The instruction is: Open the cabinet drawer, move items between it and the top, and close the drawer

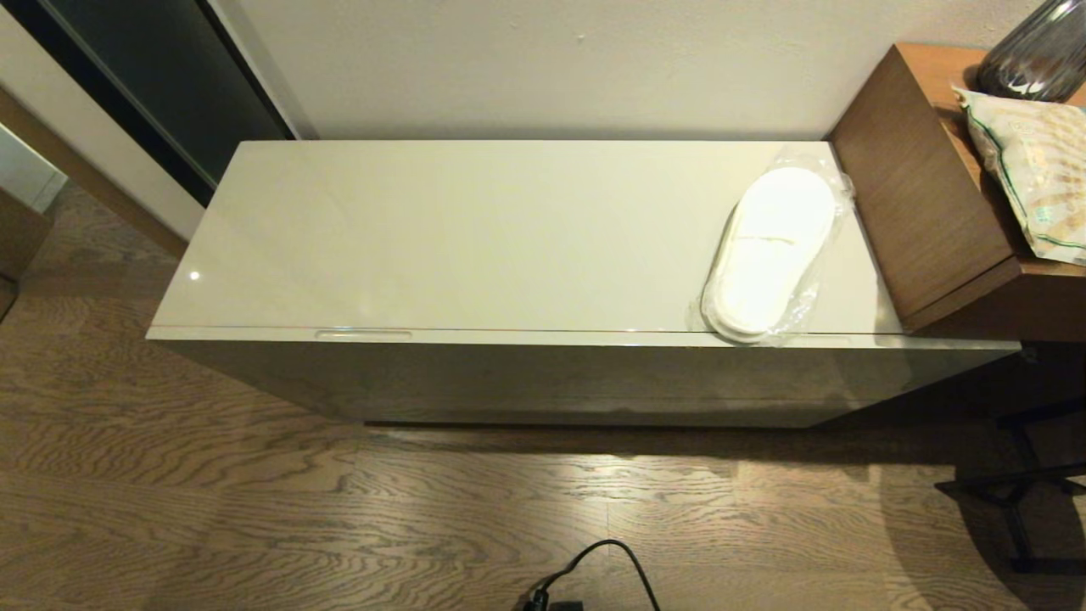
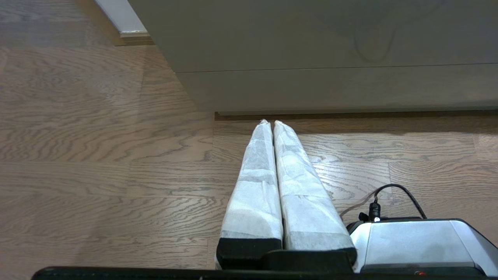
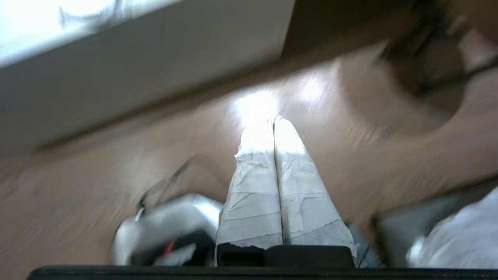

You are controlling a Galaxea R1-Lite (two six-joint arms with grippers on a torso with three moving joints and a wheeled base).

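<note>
The cabinet drawer is shut, its front edge flush under the glossy cream top, with one slim notch showing. White slippers in a clear bag lie on the top's right end, slightly overhanging the front. The tape roll and tissue pack are out of view. Neither arm shows in the head view. My left gripper hangs low over the floor before the cabinet front, shut and empty. My right gripper is also low over the floor near the cabinet's corner, shut and empty.
A brown wooden side unit abuts the cabinet's right end, carrying a beige green-edged bag and a dark glass vase. A black cable lies on the wood floor. The robot's base sits beside the left gripper.
</note>
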